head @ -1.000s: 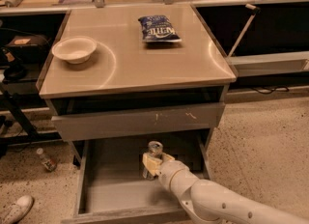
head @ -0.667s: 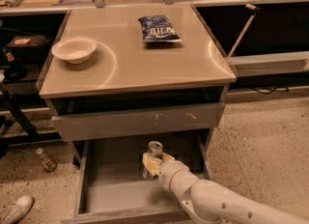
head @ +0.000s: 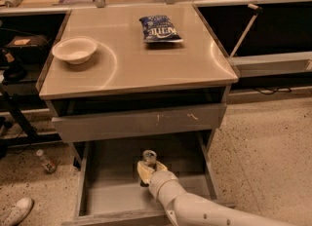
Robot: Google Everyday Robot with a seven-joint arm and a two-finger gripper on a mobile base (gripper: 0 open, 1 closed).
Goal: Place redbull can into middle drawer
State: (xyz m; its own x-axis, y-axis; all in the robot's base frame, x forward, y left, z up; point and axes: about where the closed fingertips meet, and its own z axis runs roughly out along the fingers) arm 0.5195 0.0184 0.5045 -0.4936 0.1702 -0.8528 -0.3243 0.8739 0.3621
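The end effector (head: 147,170) is clamping the can (head: 148,157) upright, long axis vertical, right over the middle of the open drawer (head: 105,196) floor, so the set-down is looking straight down.

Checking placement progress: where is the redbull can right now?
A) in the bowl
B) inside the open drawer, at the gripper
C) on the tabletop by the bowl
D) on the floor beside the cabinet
B: the redbull can is upright inside the open middle drawer, right at the gripper; the tabletop carries the bowl and chip bag, no can.
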